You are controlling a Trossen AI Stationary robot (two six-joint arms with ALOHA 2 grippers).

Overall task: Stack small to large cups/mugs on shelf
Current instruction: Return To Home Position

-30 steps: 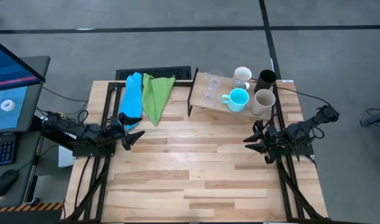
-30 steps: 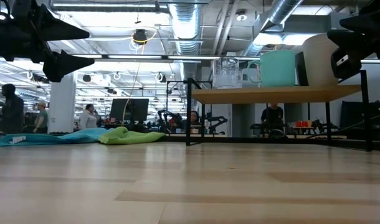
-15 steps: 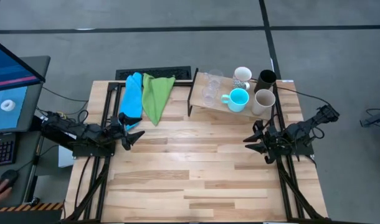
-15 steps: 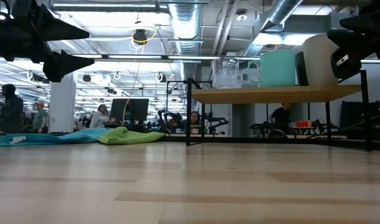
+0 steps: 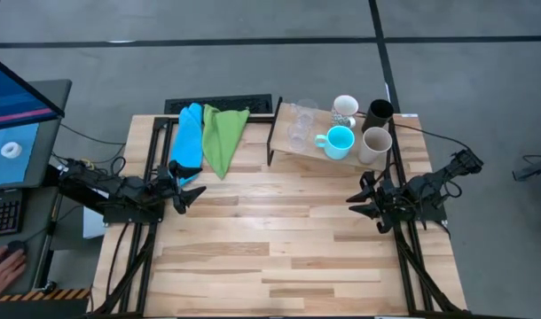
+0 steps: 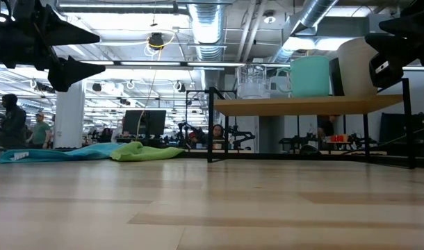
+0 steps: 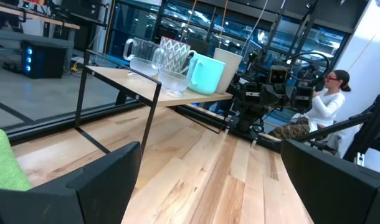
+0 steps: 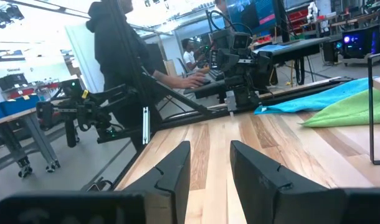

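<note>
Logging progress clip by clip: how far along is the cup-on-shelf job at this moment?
Done, it seems: two clear cups, white mug, cyan mug, black cup and beige tumbler all stand on the shelf, smallest toward the left arm's end. In hand: nothing; the left gripper and right gripper are open and empty at either side of the table. Left: probably only parking the arms.

**My arms: looks only**

Both matte black with chunky jointed links: left arm, right arm. The left gripper and right gripper each have two tapered black fingers, flat-faced wedges. A thin black cable trails off the right arm.
</note>
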